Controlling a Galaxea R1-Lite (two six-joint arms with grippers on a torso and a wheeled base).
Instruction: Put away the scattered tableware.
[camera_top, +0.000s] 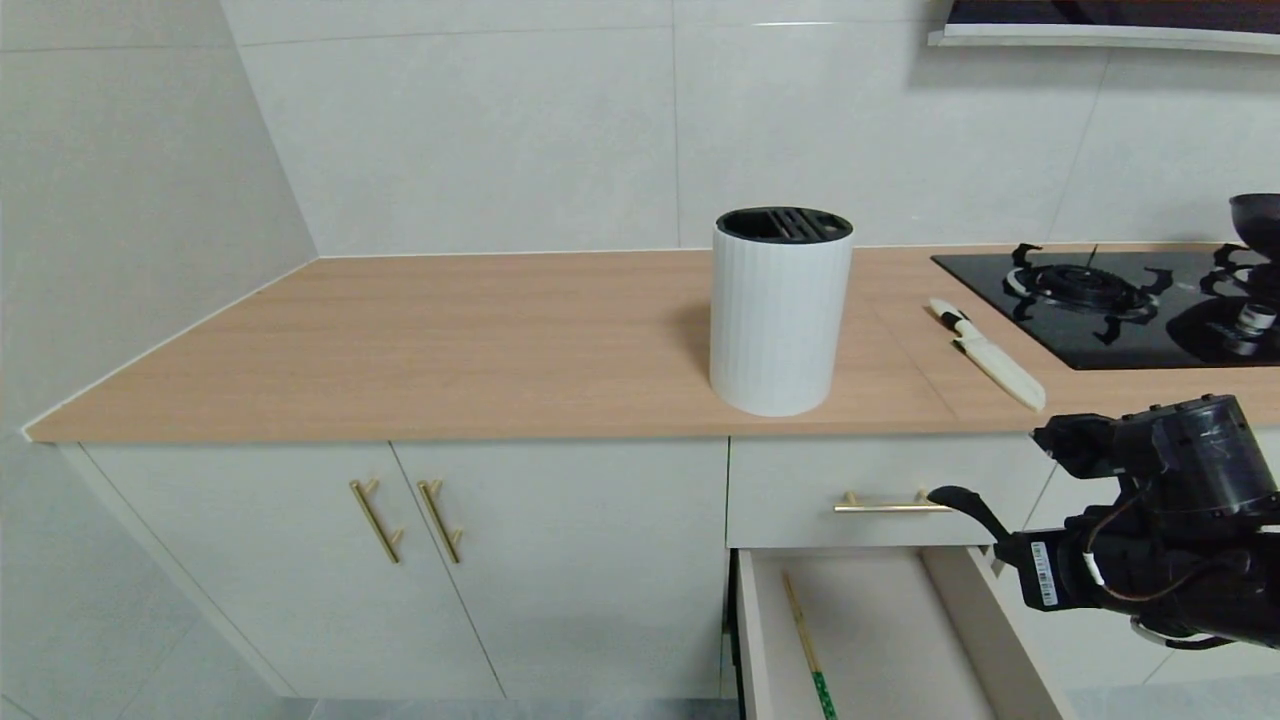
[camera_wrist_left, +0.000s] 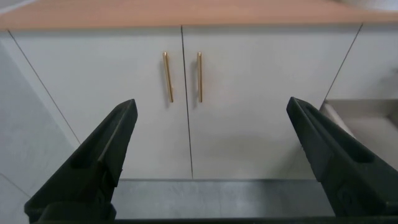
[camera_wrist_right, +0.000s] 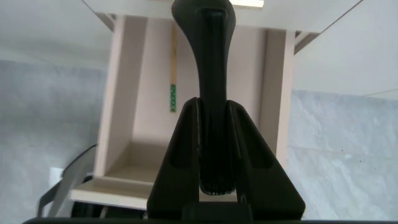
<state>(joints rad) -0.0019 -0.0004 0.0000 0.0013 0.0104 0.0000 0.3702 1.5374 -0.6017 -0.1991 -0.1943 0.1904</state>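
My right gripper (camera_top: 1015, 558) is shut on a slim black utensil (camera_top: 962, 503), whose rounded end sticks out toward the left. It hangs above the open drawer (camera_top: 962, 610) under the counter. From the right wrist, the gripper (camera_wrist_right: 213, 106) holds the black utensil (camera_wrist_right: 208, 43) over the drawer (camera_wrist_right: 119, 93), where a wooden chopstick with a green end (camera_wrist_right: 173, 71) lies. That chopstick (camera_top: 806, 640) rests along the drawer's left side. A cream-bladed knife (camera_top: 986, 353) lies on the counter beside the stove. My left gripper (camera_wrist_left: 211, 109) is open, low down, facing the cabinet doors.
A tall white ribbed holder with a black slotted top (camera_top: 780, 315) stands mid-counter. A black gas hob (camera_top: 1110, 300) fills the right end, with a dark pot (camera_top: 1256, 215) at its edge. Two cabinet doors with gold handles (camera_wrist_left: 183, 78) are left of the drawers. The counter's left half is bare wood.
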